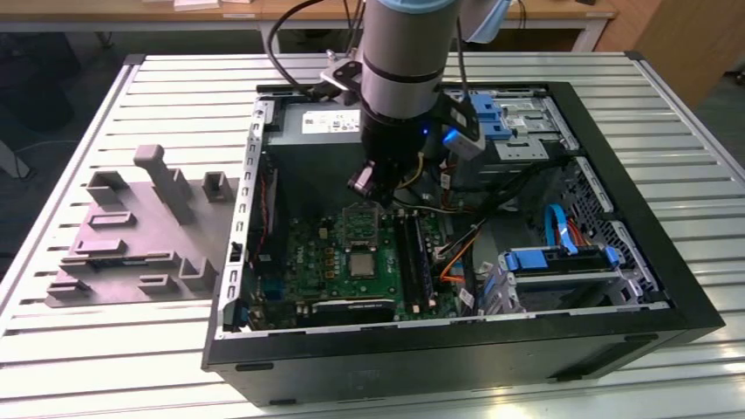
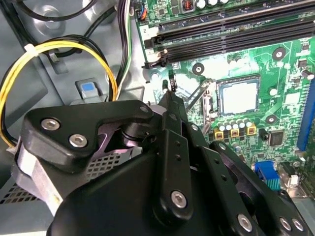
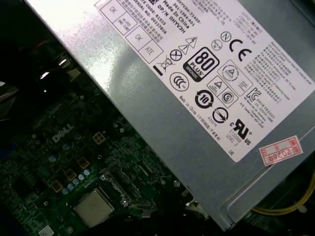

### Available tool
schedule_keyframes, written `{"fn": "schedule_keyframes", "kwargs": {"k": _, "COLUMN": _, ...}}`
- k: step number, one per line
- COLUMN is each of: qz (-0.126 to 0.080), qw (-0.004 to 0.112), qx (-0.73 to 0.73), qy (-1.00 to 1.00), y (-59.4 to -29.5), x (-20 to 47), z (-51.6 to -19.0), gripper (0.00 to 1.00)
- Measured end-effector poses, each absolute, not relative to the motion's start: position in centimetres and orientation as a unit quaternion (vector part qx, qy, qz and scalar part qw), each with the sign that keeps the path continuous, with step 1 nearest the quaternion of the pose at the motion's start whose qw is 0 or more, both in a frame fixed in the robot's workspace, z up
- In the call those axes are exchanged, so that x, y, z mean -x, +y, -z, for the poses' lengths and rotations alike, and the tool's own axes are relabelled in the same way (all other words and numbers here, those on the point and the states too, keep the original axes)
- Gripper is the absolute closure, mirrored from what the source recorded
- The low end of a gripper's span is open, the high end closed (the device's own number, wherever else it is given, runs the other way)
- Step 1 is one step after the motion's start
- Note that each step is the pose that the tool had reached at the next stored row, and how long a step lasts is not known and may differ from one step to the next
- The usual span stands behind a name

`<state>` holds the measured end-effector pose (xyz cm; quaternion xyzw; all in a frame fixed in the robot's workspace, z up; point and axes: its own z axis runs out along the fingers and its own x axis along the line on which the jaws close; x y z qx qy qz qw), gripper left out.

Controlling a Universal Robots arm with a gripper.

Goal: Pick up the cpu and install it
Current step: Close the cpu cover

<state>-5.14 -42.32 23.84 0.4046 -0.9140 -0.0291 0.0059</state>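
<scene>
The slatted bench (image 1: 140, 367) carries an open computer case (image 1: 652, 288) laid on its side, with a grey plastic fixture (image 1: 128, 253) beside it toward the exterior view's left. Inside the case the green motherboard (image 1: 349, 262) lies flat, with the grey power supply (image 3: 162, 98) along its far side. The arm (image 1: 402, 78) reaches down into the case, and its claw (image 1: 363, 185) hangs above the motherboard's far edge, close to the power supply. The cpu (image 1: 363, 266) sits in the metal-framed socket at the middle of the board; in both wrist views its pale square top lies flat within the frame (image 2: 239, 97) (image 3: 94, 208). The socket's retaining frame appears raised on one side, so the chip looks seated but not clamped; that is a judgement. The cpu lies forward of the claw, toward the near wall of the case, and below it, apart from it. Being square, it offers no long axis. The claw is closed; nothing is seen held in it.
</scene>
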Motion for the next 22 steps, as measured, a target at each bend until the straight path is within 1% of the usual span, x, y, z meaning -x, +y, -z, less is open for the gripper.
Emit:
{"fn": "schedule_keyframes", "kwargs": {"k": 13, "qz": 0.029, "qw": 0.007, "qx": -0.405, "qy": -0.914, "y": -42.31, "x": 5.13, "z": -24.39, "gripper": 0.89}}
{"fn": "schedule_keyframes", "kwargs": {"k": 14, "qz": 0.028, "qw": 0.008, "qx": -0.405, "qy": -0.914, "y": -42.31, "x": 5.14, "z": -24.39, "gripper": 0.89}}
{"fn": "schedule_keyframes", "kwargs": {"k": 19, "qz": 0.007, "qw": 0.017, "qx": -0.407, "qy": -0.913, "y": -42.32, "x": 5.19, "z": -24.39, "gripper": 0.89}}
{"fn": "schedule_keyframes", "kwargs": {"k": 22, "qz": 0.004, "qw": 0.018, "qx": -0.412, "qy": -0.911, "y": -42.35, "x": 5.22, "z": -24.4, "gripper": 0.89}}
